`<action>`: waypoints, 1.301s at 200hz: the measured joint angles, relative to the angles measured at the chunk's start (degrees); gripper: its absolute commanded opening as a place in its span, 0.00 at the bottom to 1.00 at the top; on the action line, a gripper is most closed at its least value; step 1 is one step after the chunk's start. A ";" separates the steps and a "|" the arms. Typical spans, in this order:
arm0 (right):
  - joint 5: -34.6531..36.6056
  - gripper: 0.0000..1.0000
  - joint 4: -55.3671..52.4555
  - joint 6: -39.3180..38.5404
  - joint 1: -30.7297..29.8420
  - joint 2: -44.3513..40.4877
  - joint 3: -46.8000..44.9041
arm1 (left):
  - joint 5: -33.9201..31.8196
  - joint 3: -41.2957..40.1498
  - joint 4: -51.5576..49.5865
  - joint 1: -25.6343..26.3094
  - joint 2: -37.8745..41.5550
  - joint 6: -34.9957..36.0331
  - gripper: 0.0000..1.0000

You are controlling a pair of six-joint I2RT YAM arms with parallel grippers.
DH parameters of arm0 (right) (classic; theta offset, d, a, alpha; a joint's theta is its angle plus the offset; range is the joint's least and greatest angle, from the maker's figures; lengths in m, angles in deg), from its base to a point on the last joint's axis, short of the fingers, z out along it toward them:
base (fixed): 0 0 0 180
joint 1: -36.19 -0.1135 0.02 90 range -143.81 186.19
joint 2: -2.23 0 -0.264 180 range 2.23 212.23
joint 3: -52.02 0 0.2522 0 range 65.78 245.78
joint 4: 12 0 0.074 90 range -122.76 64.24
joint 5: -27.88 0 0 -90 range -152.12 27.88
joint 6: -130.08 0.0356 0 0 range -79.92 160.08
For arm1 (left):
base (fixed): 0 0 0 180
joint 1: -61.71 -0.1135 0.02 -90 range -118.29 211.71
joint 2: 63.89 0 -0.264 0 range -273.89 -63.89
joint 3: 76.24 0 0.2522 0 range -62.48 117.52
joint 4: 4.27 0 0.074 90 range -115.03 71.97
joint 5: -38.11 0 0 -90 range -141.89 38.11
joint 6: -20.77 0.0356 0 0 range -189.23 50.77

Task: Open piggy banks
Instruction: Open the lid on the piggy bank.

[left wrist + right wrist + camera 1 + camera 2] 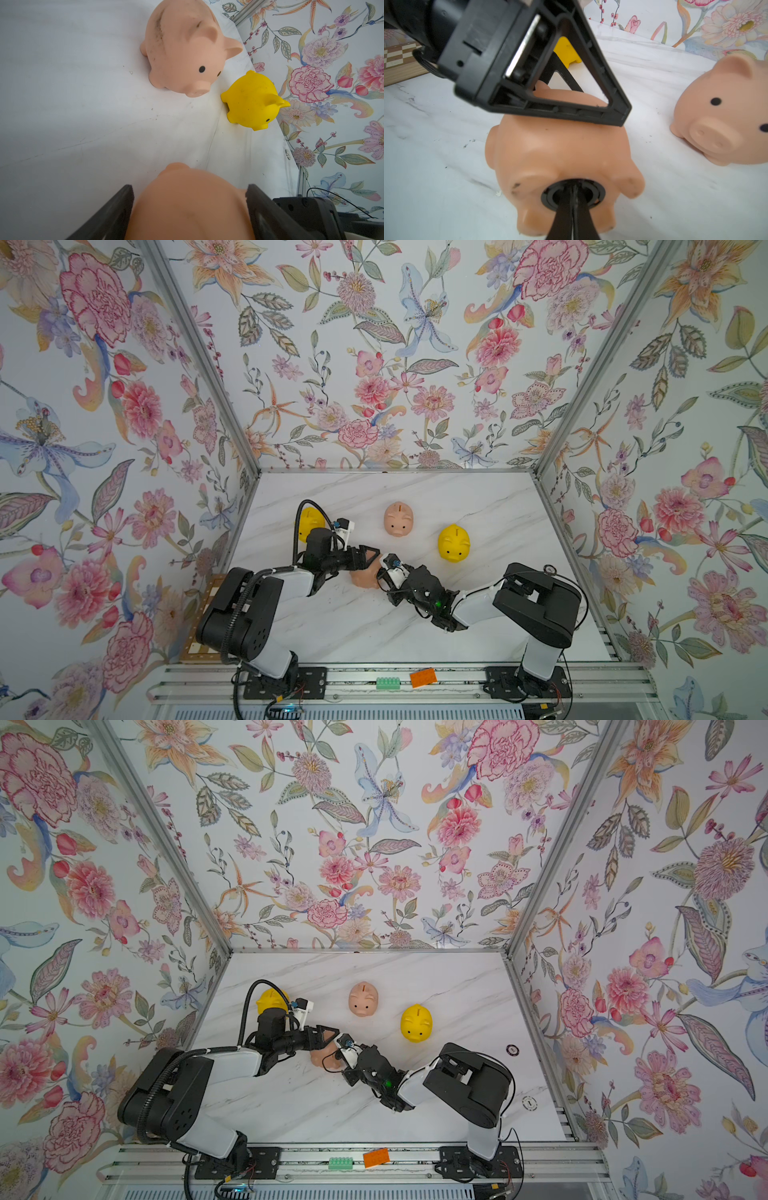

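At frame centre, the left gripper (369, 561) fingers are closing around the tipped peach pig (362, 578) on the desk (478, 493). The right gripper (574, 187) fingers, closed together, are sitting inside its black plug ring (547, 197). Bare desk is lying toward the lower edge. The upright peach pig (398, 519), the centre-right yellow pig (454, 542) and the arm-hidden yellow pig (308, 518) are standing apart above.

Light: bright, even, diffuse, no hard glare. Shadows on counter (478, 497) are soft and faint in both top views. Wide-angle lenses: wall edges (199, 356) splay outward toward the frame corners. Left wrist view: left claw (189, 185) and near peach piggy bank (187, 212) are blurred, background sharp. Right wrist view: right claw (574, 187) is out of focus; pig surface carries a dull sheen.
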 measured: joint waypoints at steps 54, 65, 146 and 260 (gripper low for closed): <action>-0.31 0.00 2.34 -1.49 -0.46 -1.14 -2.67 | 1.51 0.00 -0.85 0.07 0.00 -0.44 0.85; -0.35 0.00 2.58 -1.55 -0.46 -1.46 -3.13 | 1.84 0.00 -1.03 0.07 0.00 -0.46 0.85; -0.59 0.00 4.46 -1.95 -1.07 -4.72 -7.28 | 1.22 0.00 -2.05 0.00 -0.02 -0.66 0.85; 1.36 0.00 1.18 -9.20 -4.24 -7.39 -8.22 | -3.13 -0.07 -6.14 -1.14 -0.83 -0.42 0.84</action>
